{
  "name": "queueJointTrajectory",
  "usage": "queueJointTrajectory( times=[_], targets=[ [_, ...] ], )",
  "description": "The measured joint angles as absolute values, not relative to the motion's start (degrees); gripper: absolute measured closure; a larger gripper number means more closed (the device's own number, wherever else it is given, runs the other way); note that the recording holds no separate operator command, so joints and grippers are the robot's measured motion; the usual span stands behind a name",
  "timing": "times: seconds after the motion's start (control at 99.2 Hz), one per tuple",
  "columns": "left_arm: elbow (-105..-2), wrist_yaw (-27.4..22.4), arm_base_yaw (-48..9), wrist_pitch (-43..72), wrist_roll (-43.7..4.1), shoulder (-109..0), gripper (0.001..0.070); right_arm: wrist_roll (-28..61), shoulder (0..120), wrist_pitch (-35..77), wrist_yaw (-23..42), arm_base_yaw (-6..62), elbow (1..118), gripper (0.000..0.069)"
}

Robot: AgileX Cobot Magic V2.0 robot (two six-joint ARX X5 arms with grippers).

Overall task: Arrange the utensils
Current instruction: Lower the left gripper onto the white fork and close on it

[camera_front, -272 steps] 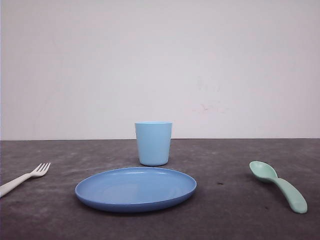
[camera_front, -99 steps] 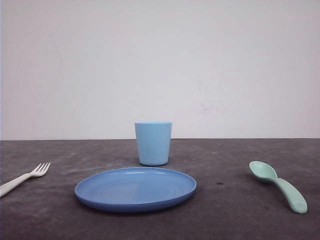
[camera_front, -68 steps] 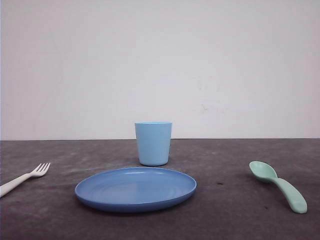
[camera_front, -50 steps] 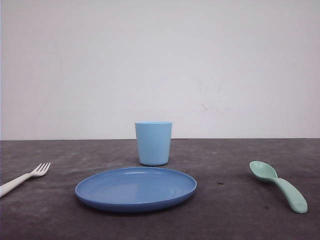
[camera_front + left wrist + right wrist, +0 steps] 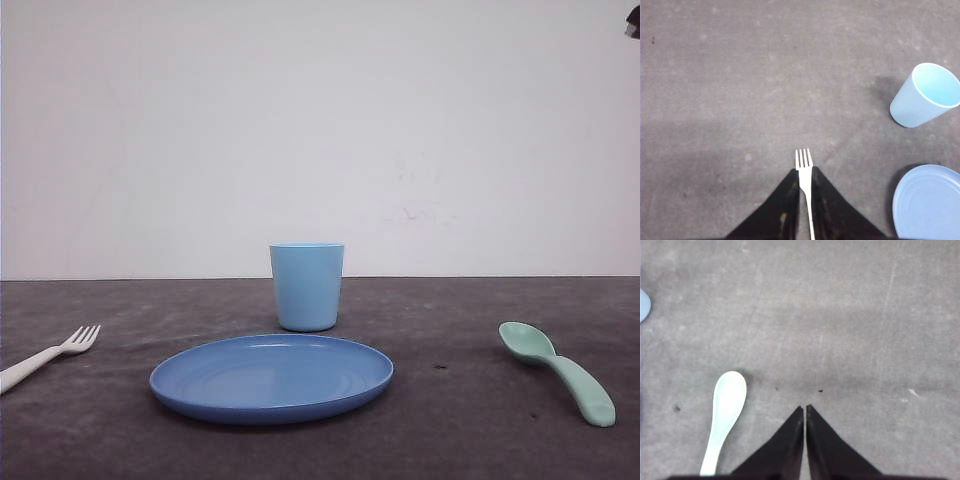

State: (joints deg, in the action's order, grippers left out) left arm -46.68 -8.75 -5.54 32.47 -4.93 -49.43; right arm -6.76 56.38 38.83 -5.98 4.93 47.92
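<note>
From my left wrist camera, my left gripper (image 5: 805, 176) has its two dark fingers (image 5: 785, 210) drawn close together with the white fork (image 5: 805, 185) lined up in the thin gap between them. The handle runs back along that slit and the four tines poke out just past my fingertips. I am not actually pinching the handle, merely hanging above it — the fork looks to be lying flat on the dark grey table (image 5: 740, 90). Past the tines on one side sits the rim of the round blue plate (image 5: 927, 202), and beyond that the light blue cup (image 5: 922, 95), upright and well apart from the fork.

My right gripper (image 5: 804, 409) is clenched on nothing, its fingertips all but touching. The mint-green spoon (image 5: 725, 415) lies on the table just beside them, bowl facing up, handle trailing back toward my wrist — apart from my fingers.

In the front view, the plate (image 5: 271, 378) sits nearest at centre. The fork (image 5: 48, 356) lies off to my left near the table edge, tines pointing toward the middle, and the spoon (image 5: 558, 371) off to my right, bowl toward the far side. The cup (image 5: 306, 286) stands just behind the plate, with a plain white wall (image 5: 320, 130) at the back.
</note>
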Motion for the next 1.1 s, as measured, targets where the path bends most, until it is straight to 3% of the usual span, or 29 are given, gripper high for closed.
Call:
queueJointTrajectory(
  times=[0.091,0.181,0.242,0.302,0.393,0.816,1.099],
  targets=[
    [-46.7,-8.8,-5.5,32.6,-4.9,-49.4,0.0602,-6.2,56.3,38.9,-6.0,4.9,47.9,0.0587],
    [-46.7,-8.7,-5.5,32.6,-4.9,-49.4,0.0411,-6.1,56.3,38.9,-6.0,4.9,47.9,0.0371],
    [-46.7,-8.7,-5.5,32.6,-4.6,-49.4,0.0319,-6.0,56.3,38.9,-6.0,4.9,47.9,0.0227],
    [-46.7,-8.8,-5.5,32.6,-4.5,-49.4,0.0274,-6.0,56.3,38.9,-6.0,4.9,47.9,0.0116],
    [-46.7,-8.8,-5.5,32.6,-4.7,-49.6,0.0251,-6.0,56.3,38.9,-6.0,4.9,47.9,0.0016],
    [-46.7,-8.7,-11.7,33.1,-8.8,-65.3,0.0246,-5.8,56.3,39.0,-6.0,4.9,47.9,0.0011],
    [-46.7,-3.8,-16.4,29.6,-10.2,-79.1,0.0246,-5.8,56.3,39.7,-5.9,4.9,47.9,0.0011]
  ],
)
